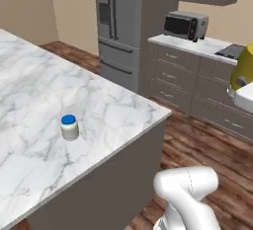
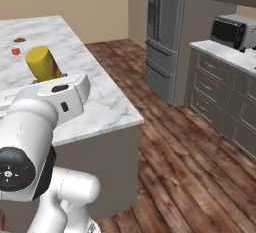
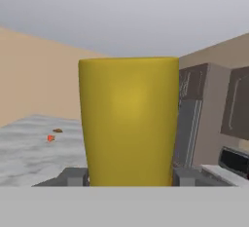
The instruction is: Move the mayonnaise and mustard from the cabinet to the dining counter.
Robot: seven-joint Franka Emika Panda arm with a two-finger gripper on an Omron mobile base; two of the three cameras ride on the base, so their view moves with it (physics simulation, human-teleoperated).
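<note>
The mayonnaise (image 1: 69,127), a squat cream jar with a blue lid, stands upright on the white marble dining counter (image 1: 29,76). The yellow mustard (image 3: 129,121) sits between the fingers of my gripper (image 3: 129,178), which is shut on it and holds it in the air. From the left base the mustard (image 1: 244,65) is at the right edge, well to the right of the jar. From the right base the mustard (image 2: 42,63) rises above my hand, in front of the dining counter (image 2: 107,99). The dark upper cabinet (image 3: 238,99) is behind, on the right.
A steel fridge (image 1: 121,21) stands beyond the counter's far corner. A toaster oven (image 1: 185,25) sits on the side worktop above grey drawers (image 1: 173,76). Wood floor (image 2: 190,167) runs between island and drawers. Small red and brown items (image 2: 16,51) lie far back on the counter.
</note>
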